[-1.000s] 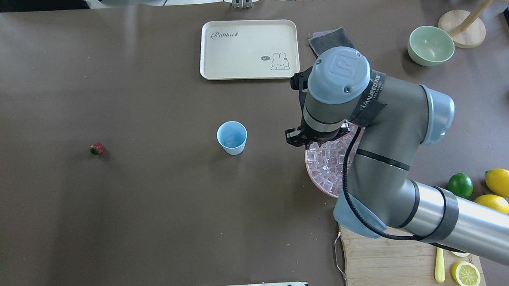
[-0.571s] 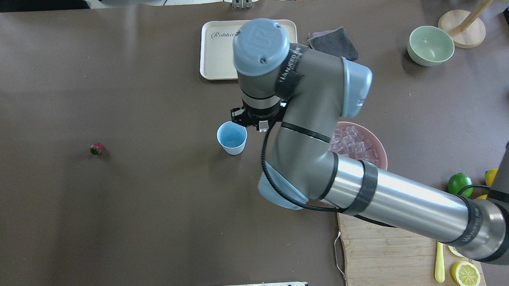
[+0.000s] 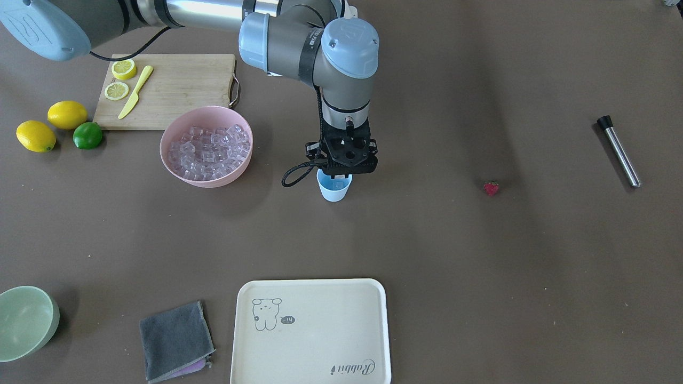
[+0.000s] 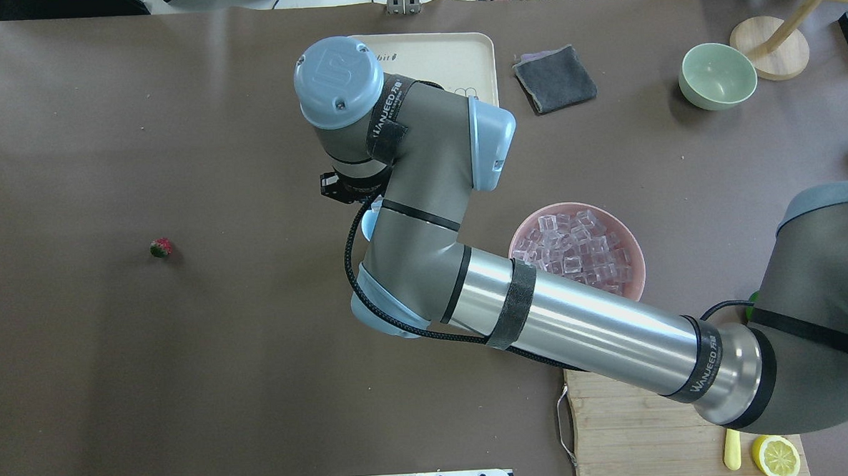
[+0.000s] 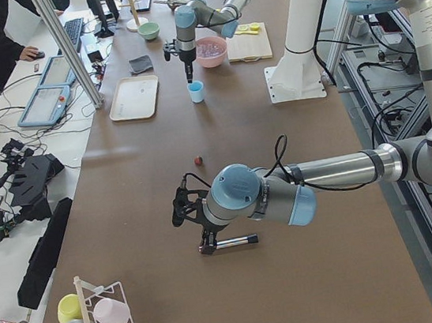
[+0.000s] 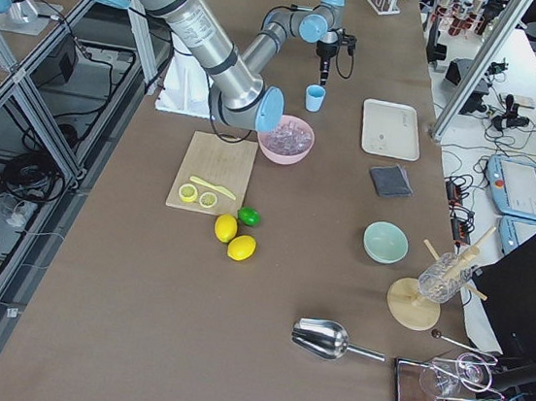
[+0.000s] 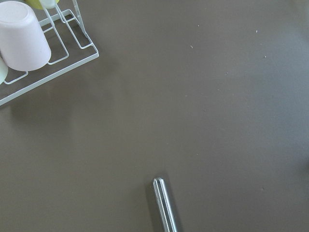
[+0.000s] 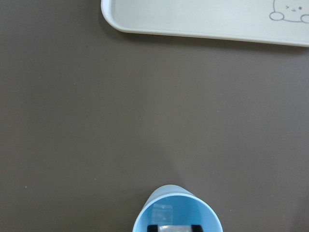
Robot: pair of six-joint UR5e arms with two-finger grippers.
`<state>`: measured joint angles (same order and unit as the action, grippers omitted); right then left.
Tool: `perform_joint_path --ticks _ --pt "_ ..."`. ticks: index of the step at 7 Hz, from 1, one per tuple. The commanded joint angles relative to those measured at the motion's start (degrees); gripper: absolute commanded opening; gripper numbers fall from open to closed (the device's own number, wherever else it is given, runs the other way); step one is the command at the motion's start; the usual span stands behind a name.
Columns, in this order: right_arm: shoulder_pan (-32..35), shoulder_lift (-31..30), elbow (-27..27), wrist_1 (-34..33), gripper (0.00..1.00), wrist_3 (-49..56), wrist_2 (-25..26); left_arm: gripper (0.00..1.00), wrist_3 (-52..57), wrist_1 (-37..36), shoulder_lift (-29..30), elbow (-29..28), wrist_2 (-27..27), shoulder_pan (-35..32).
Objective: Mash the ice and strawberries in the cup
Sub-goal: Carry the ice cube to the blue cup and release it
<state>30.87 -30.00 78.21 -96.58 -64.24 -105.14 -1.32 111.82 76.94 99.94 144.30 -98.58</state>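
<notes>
Writing first: the cream tray (image 3: 320, 330) reads "Rabbit" in script, w/ a bunny drawing and a speech bubble too small to read. The black strap (image 4: 385, 104) on the right arm says "WANJEED", and the blue joint cap (image 4: 338, 81) carries the UR logo. Right gripper (image 3: 341, 170) is straight over the light-blue cup (image 3: 334, 193) mid-table. Wrist cam shows its tips set narrow, pinching one clear ice cube (image 8: 173, 226) just inside the rim; a 2nd cube seems to lie lower in the cup. The rest of the ice (image 3: 208, 149) is heaped in the pink bowl (image 3: 205, 180), near the cup on the robot's right. Strawberry (image 3: 491, 188) sits alone on the brown tabletop (image 3: 453, 256), well apart from the cup on the robot's left. Beyond it lies a metal rod (image 3: 619, 152) w/ a black end. Left gripper (image 5: 205, 239) hangs high over the other end in the side view; can't tell if it's wide or closed. Around: cutting board (image 3: 181, 90) w/ lemon slices (image 3: 123, 68) and a yellow knife (image 3: 134, 92), 2 lemons (image 3: 67, 114) and a lime (image 3: 87, 135) beside it, plus a green bowl (image 3: 26, 320) and a grey cloth (image 3: 173, 338) next to the tray. From overhead the right arm blocks nearly all of the cup and part of the tray, incl. the start of "Rabbit".
</notes>
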Motion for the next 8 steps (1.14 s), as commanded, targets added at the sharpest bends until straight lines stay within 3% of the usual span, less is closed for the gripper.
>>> perform_joint_path --ticks 1,3,4,6,7,8 --pt "-0.54 -0.77 0.45 0.60 0.07 0.08 0.38 0.99 0.00 -0.02 -0.03 -0.27 0.01 0.05" --pt "-0.81 -1.38 0.01 2.09 0.35 0.08 0.29 0.99 0.00 -0.02 0.05 -0.27 0.01 0.05" --pt "-0.89 -1.82 0.27 2.09 0.98 0.43 0.29 0.99 0.00 -0.11 0.14 -0.44 0.01 0.05" --pt "-0.89 -1.91 1.50 1.92 0.99 0.34 0.11 0.99 0.00 -0.02 0.41 -0.71 0.01 0.05" --pt "-0.63 -4.78 5.94 1.05 0.99 0.43 -0.15 0.99 0.00 -0.02 0.67 -0.97 -0.07 0.05" --pt "-0.37 -12.38 15.21 -0.18 0.98 1.13 -0.24 0.99 0.00 -0.02 0.67 -0.88 0.01 0.05"
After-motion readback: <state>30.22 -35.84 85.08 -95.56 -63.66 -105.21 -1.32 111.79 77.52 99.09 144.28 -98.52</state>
